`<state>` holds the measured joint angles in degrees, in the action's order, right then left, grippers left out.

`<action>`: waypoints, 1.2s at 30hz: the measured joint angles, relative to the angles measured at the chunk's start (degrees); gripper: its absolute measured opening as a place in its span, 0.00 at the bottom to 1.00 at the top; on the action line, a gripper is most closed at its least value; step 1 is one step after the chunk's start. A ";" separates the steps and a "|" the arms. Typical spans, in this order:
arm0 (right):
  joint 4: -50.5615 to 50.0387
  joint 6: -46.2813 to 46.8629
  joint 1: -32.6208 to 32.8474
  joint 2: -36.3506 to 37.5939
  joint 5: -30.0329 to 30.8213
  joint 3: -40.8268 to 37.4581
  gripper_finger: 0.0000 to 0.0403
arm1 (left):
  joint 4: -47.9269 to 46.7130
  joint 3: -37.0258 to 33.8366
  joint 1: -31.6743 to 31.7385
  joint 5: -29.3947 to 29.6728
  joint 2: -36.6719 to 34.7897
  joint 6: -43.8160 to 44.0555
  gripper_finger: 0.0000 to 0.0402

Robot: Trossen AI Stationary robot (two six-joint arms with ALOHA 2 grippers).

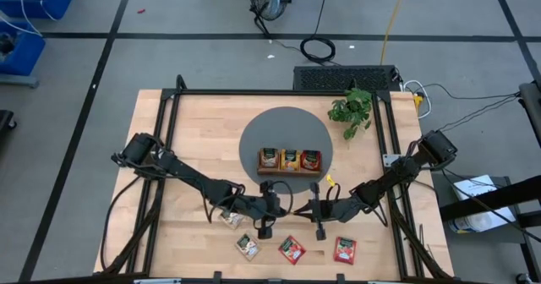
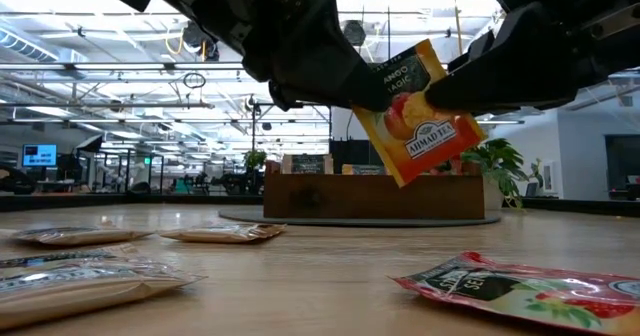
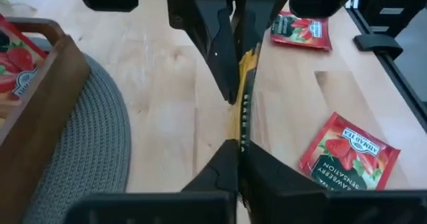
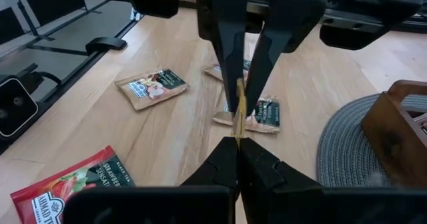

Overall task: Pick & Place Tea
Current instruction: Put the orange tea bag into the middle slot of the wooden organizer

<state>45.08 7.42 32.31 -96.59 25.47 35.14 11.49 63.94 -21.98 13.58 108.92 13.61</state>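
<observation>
An orange-yellow tea sachet (image 2: 425, 121) hangs in the air between my two grippers, tilted, above the table's near middle. My left gripper (image 3: 238, 147) reaches it from the left and my right gripper (image 4: 238, 144) from the right; both are shut on it. Three cream sachets (image 1: 230, 219) (image 1: 247, 247) and two red sachets (image 1: 292, 249) (image 1: 345, 249) lie flat on the table near its near edge. The brown wooden tray (image 1: 290, 171) rests on a grey round mat (image 1: 270, 128) and holds a cream, an orange and a red sachet, one in each compartment. My left gripper pinches the sachet's left upper edge (image 2: 372, 94) between its two fingers, coming level from the table's left. In the left wrist view the sachet shows edge-on (image 3: 243, 127). It is lifted clear and tilted. My right gripper pinches the sachet's right upper edge (image 2: 447, 88) between its two fingers (image 4: 223, 161), coming level from the table's right, opposite the left gripper. The sachet shows edge-on (image 4: 239, 117), clear of the table.
A small green plant (image 1: 352, 108) stands near the table's far right. A black frame (image 1: 169, 123) runs round the table top. Bare wood lies left of the mat and between the mat and the loose sachets.
</observation>
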 joint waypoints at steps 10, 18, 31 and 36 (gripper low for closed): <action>-3.84 0.79 -0.06 0.06 -0.03 0.08 0.00 | -3.75 0.00 0.07 -0.03 -1.71 -3.09 0.01; -7.91 2.49 -0.01 0.01 -0.17 0.00 0.11 | -13.01 1.41 2.72 0.38 -9.39 -8.37 0.01; -6.28 8.87 2.65 0.01 0.08 -1.92 0.01 | -32.39 9.51 19.61 -11.92 -12.47 -17.97 0.00; -6.71 2.57 2.62 0.22 -1.84 -1.95 0.01 | -32.19 9.46 23.89 -15.35 -11.86 -19.55 0.00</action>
<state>38.37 9.99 34.92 -96.37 23.64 33.19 -20.70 73.41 1.91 -1.77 97.06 -5.94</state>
